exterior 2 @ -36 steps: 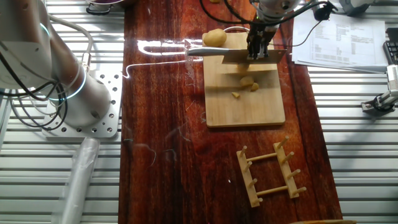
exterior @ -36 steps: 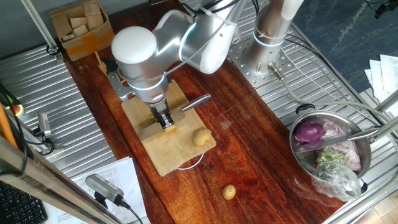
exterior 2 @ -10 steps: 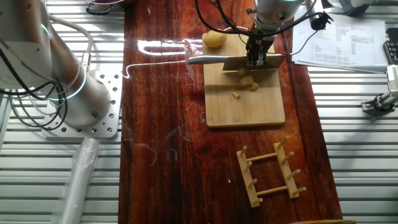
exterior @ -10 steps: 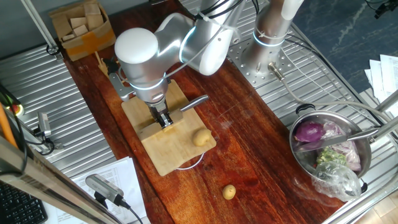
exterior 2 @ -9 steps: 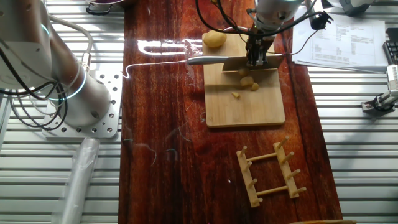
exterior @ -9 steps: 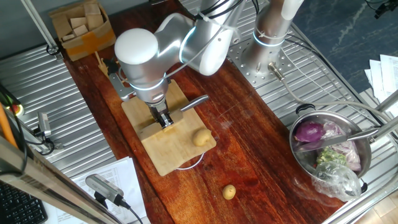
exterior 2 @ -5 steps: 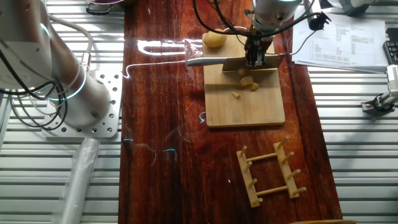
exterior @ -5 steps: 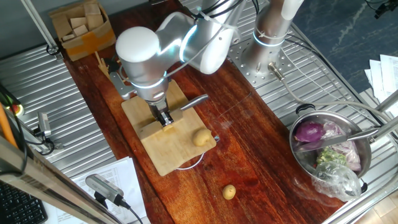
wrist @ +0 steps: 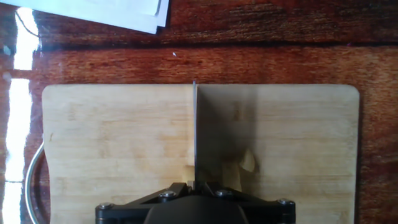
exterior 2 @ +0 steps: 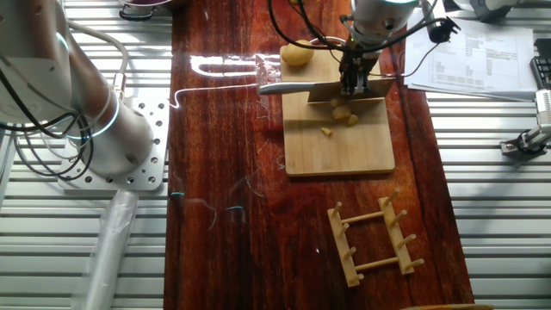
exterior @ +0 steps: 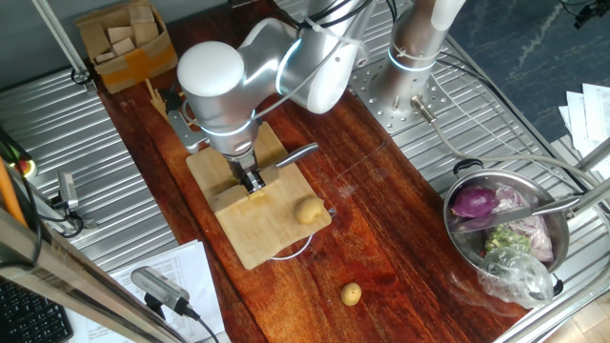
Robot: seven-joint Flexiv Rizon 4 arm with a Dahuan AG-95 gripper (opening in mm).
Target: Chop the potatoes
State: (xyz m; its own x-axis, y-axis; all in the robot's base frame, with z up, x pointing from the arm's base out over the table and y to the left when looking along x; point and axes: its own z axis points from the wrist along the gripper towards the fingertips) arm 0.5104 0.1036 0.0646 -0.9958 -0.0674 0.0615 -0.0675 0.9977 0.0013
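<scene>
My gripper (exterior 2: 351, 83), closed on the knife (exterior 2: 325, 85), holds its blade over the cutting board (exterior 2: 339, 138), slicing potato pieces (exterior 2: 342, 112) under it; I think the whole potato (exterior: 308, 211) at the board's edge comes next.

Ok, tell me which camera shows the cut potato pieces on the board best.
The other fixed view: the potato pieces lie in plain sight on the cutting board, just beside the knife. One fixed view hides most of them behind the gripper. The hand view shows only pale bits against the blade.
</scene>
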